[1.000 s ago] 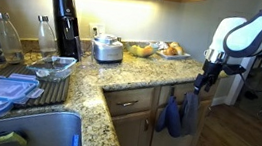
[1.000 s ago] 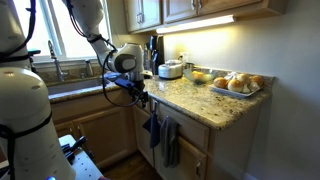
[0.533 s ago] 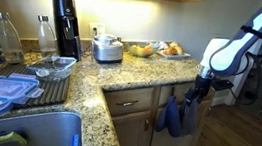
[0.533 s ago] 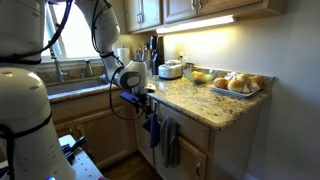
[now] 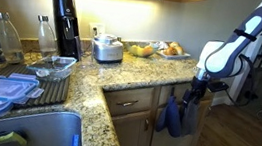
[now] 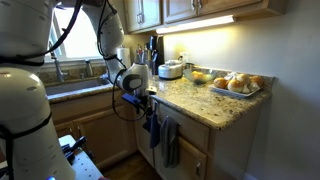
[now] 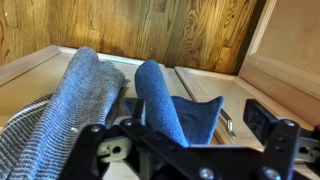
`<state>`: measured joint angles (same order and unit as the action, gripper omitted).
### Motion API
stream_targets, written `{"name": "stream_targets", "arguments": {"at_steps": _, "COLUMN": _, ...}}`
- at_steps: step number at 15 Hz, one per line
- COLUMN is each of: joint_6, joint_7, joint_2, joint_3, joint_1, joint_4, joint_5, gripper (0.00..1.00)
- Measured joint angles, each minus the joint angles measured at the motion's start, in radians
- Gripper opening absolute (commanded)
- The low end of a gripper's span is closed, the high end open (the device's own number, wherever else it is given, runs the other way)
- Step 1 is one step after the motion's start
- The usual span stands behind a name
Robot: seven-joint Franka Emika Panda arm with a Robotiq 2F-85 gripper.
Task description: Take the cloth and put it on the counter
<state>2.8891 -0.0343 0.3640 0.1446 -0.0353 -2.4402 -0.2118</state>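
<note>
The blue cloth hangs on the cabinet front below the counter. It shows in both exterior views. My gripper is open, with its jaws on either side of the cloth's upper fold. In both exterior views the gripper sits at the counter's edge, right above the hanging cloth. A grey-blue cloth hangs right beside the blue one.
On the counter stand a coffee maker, a cooker pot, a fruit bowl and a tray of bread. A dish rack and sink lie at the near left. Wooden floor lies beyond the cabinets.
The arm has come down and in toward the cabinet front. The gripper now sits over the top of the hanging blue cloth. The cloths have not moved.
</note>
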Motion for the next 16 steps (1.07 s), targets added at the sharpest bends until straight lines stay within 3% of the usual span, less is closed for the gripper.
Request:
{"name": "stream_targets", "arguments": {"at_steps": 15, "joint_6": 0.228, "joint_7": 0.0, "joint_2": 0.298, "joint_3": 0.061, "joint_1": 0.087, "joint_4": 0.177, "joint_5": 0.009, "gripper": 1.0}}
{"name": "stream_targets", "arguments": {"at_steps": 16, "joint_6": 0.242, "joint_7": 0.0, "joint_2": 0.316, "joint_3": 0.062, "joint_1": 0.091, "joint_4": 0.191, "joint_5": 0.016, "gripper": 0.92}}
